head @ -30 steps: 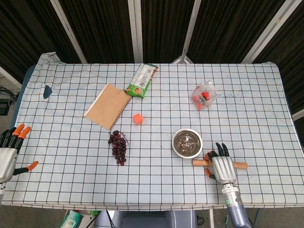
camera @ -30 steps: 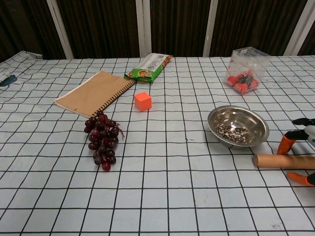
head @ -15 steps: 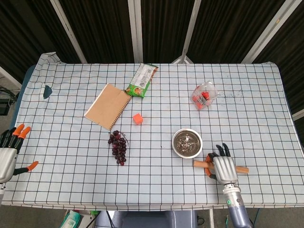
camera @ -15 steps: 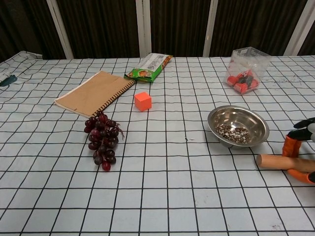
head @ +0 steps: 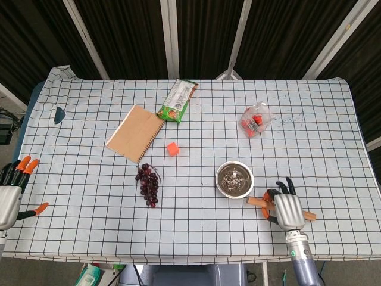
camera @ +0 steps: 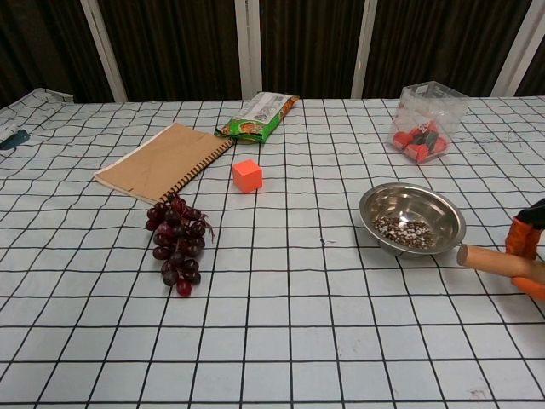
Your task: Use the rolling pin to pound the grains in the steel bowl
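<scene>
The steel bowl (head: 219,176) (camera: 381,198) stands right of centre with brown and white grains (head: 234,179) (camera: 404,230) in its bottom. Just right of it and toward the front edge, the wooden rolling pin (head: 256,201) (camera: 492,260) lies at a slant. My right hand (head: 288,210) (camera: 526,239) grips the pin around its middle, with orange fingertips curled over it. In the chest view only the pin's near end and part of the hand show at the right border. My left hand (head: 11,193) hangs open off the table's left front corner, holding nothing.
A brown notebook (head: 135,133) (camera: 162,160), a green snack packet (head: 177,101) (camera: 260,115), an orange cube (head: 172,149) (camera: 248,175) and a bunch of dark grapes (head: 149,185) (camera: 174,243) lie left of the bowl. A clear box (head: 255,119) (camera: 428,121) stands behind the bowl.
My right hand has closed round the rolling pin and shifted right with it. The pin has turned from level to slanted, its left end now nearer the bowl. The left hand is unmoved.
</scene>
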Robot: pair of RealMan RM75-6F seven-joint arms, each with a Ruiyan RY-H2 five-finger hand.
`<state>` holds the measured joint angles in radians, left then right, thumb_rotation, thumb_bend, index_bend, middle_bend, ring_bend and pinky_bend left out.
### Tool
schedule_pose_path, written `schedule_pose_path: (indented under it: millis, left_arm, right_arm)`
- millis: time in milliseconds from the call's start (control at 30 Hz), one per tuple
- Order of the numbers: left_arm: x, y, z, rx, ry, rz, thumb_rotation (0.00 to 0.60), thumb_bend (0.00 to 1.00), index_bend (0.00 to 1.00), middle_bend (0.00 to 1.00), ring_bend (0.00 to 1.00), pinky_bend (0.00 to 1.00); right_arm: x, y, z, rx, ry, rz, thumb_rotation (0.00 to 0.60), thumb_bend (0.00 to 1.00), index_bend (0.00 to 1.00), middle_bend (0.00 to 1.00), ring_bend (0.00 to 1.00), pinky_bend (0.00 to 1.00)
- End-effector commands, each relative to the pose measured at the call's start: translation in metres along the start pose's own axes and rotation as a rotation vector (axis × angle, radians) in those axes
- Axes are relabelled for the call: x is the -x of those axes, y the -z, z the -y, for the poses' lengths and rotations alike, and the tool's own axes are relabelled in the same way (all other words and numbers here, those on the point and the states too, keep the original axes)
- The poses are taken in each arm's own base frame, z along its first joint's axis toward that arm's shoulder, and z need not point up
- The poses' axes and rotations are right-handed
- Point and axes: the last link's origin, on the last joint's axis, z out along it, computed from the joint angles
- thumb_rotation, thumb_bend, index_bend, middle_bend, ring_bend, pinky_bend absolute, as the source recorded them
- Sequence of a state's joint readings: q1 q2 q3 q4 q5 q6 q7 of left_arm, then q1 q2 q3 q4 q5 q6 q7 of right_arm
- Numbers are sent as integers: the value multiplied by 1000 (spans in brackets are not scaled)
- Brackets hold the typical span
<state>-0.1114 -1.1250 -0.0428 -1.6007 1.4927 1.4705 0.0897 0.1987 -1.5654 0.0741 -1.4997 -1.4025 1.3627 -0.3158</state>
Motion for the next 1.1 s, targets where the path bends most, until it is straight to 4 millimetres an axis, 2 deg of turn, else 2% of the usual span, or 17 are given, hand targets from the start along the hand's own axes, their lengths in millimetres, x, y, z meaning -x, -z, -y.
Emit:
schedule_pose_path:
  millis: [33,500,900,1100]
  left_arm:
    - [0,0,0,0,0,0,600,55,0,0,0,0]
    - [0,0,0,-1,3,-2,600,55,0,0,0,0]
    - [0,0,0,-1,2,-8,600,55,0,0,0,0]
    - [0,-1,0,0,5,-8,600,55,0,0,0,0]
  right_arm:
    - [-13,-3,-2,-4,-53,-53,600,516,696,564,212,0]
    - [-55,-24,1,-80,-337,-280,600,521,710,574,214,0]
    - [-111,-56,30,-89,-817,-448,600,521,710,575,215,0]
    - [-119,-60,41,-84,-1022,-479,600,521,710,575,214,0]
